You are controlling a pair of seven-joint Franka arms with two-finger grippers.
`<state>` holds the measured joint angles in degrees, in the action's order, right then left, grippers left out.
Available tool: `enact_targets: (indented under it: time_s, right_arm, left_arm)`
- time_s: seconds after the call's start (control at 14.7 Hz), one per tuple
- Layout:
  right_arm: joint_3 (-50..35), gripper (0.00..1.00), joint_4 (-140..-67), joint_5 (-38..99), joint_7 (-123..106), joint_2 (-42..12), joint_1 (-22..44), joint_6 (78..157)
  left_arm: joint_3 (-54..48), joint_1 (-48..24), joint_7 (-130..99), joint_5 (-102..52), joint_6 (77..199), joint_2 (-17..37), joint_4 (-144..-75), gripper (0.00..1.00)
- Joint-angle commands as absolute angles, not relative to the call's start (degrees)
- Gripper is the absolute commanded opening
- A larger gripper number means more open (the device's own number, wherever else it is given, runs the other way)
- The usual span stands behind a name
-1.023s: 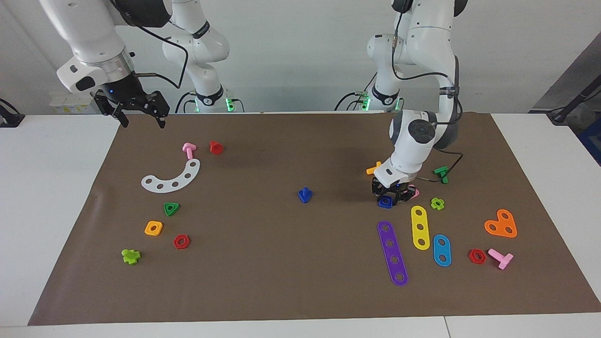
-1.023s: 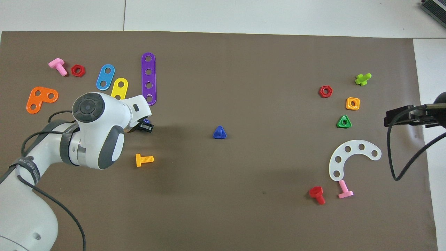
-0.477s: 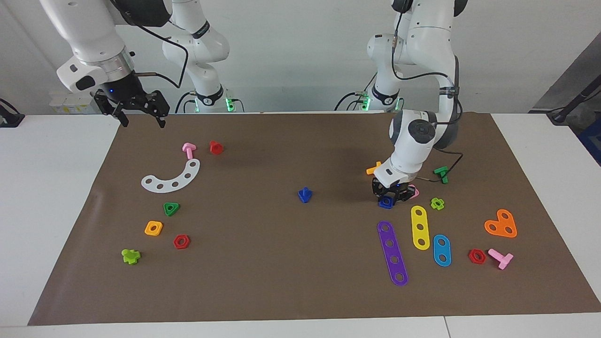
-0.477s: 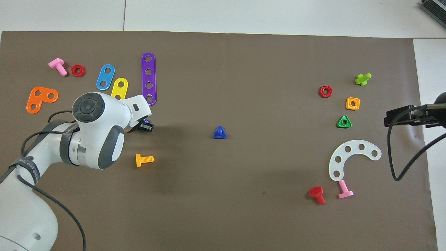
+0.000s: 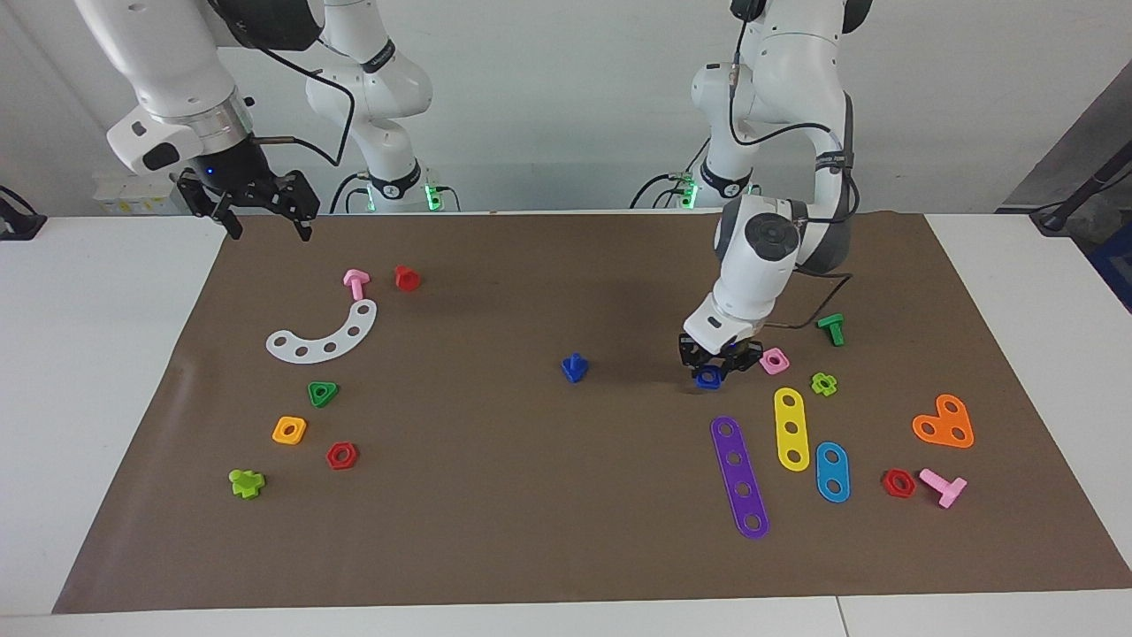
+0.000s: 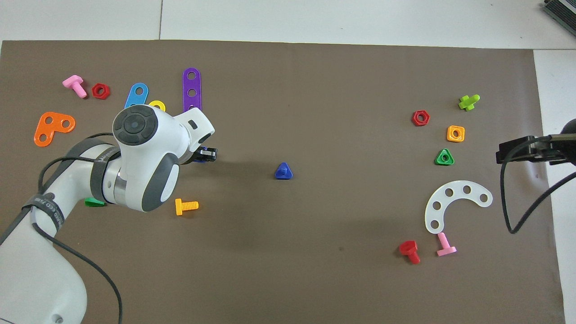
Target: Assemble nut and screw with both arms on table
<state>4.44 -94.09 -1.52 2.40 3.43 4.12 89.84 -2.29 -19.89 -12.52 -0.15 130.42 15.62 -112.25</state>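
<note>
White worktop (image 5: 106,372) carried a brown mat (image 5: 531,495). Mid-mat stood the blue screw (image 5: 574,367). Toward the left arm's end, the left claw (image 5: 713,372) was pinched tight on the blue nut (image 5: 707,378). Over the mat's side edge, the right claw (image 5: 262,215) waited, wide open, holding nothing.

A white curved plastic strip with five holes (image 5: 323,337) lies toward the right arm's end of the mat, with a pink T-shaped bolt (image 5: 355,282) and a red bolt (image 5: 406,277) nearer the robots. Farther out sit a green triangular nut (image 5: 323,393), an orange-yellow square nut (image 5: 289,430), a red hexagonal nut (image 5: 341,456) and a lime-green cross-shaped piece (image 5: 246,482).
</note>
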Motion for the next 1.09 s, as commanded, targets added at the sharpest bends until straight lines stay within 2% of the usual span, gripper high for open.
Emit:
enact_targets:
  time_s: [0.0,0.41,1.02]
  right_arm:
    - [4.6,1.0,-94.3,-1.3,1.1,4.2,4.0,89.0]
    - [4.6,1.0,-94.2,-1.3,1.1,4.2,4.0,89.0]
    - [4.6,1.0,-94.3,-1.3,1.1,4.2,4.1,89.0]
  left_arm:
    - [-1.4,-24.4,-20.5,-0.9,128.5,17.1,-109.5,0.03]
    - [-1.3,-31.5,-30.7,-3.2,128.2,17.8,-106.9,0.03]
    - [-1.2,-37.3,-37.8,-3.6,124.1,20.6,-100.9,0.03]
